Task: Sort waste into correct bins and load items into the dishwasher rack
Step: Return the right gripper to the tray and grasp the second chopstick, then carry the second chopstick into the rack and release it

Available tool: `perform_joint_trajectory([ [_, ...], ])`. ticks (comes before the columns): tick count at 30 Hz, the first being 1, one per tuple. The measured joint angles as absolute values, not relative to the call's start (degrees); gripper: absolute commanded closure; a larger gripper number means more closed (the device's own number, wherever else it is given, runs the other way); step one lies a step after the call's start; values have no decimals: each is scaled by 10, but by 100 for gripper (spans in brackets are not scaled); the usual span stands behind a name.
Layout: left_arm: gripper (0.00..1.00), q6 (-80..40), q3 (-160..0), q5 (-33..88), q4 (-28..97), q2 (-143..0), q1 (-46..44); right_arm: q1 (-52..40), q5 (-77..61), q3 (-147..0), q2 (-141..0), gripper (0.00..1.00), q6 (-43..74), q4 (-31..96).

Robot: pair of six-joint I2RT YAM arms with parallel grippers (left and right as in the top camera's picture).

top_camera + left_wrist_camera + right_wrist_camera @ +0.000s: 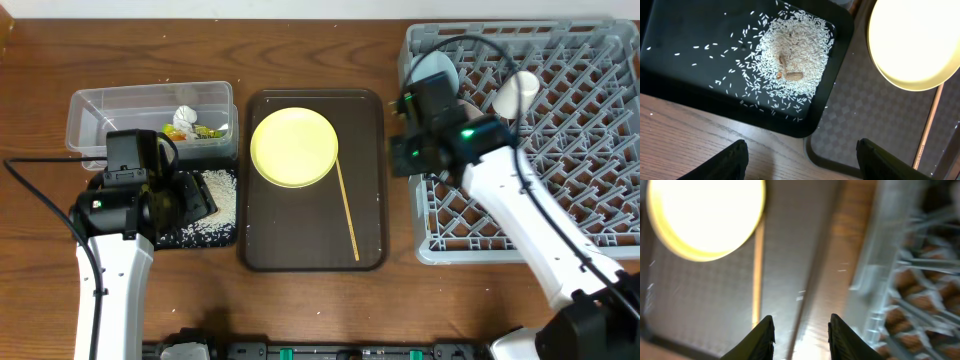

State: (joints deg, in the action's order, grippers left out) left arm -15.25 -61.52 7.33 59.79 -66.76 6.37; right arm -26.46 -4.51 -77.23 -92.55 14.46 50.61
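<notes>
Robot-manipulation test bench staged as a dish-clearing station. A wood-grain worktop (320, 312) bears a cabled left arm (112, 270) and right arm (525, 215) at its near edge, a grey dishwasher rack (600, 140) at its right edge, and a brown serving tray (300, 225) at centre.

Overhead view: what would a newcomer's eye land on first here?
The bright yellow plate on the dark brown tray at centre stands out most. Next, the big grey rack at right, and the white rice spilled in the black tray at left.
</notes>
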Motion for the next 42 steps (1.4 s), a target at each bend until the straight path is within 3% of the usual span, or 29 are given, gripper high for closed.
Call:
perform_joint_trajectory([
  [8,28,-152,-615,73,598,-668,64,-358,-46,-772,-1005,60,159,502],
  [18,28,-152,-615,73,598,-668,64,-403,-37,-772,-1134,60,209,484],
  [21,28,-152,-615,73,598,-668,64,-408,-33,-773,-1158,69,221,482],
  [22,28,-152,-615,73,598,-668,64,-408,-33,-775,-1158,78,227,481],
  [27,28,-152,-615,73,598,-668,64,-408,-25,-776,-1159,98,237,484],
  [37,28,-152,-615,73,599,-668,64,-371,-27,-776,-1141,99,241,507],
  [42,28,-152,-615,73,600,-668,64,-324,-24,-775,-1040,99,225,507],
])
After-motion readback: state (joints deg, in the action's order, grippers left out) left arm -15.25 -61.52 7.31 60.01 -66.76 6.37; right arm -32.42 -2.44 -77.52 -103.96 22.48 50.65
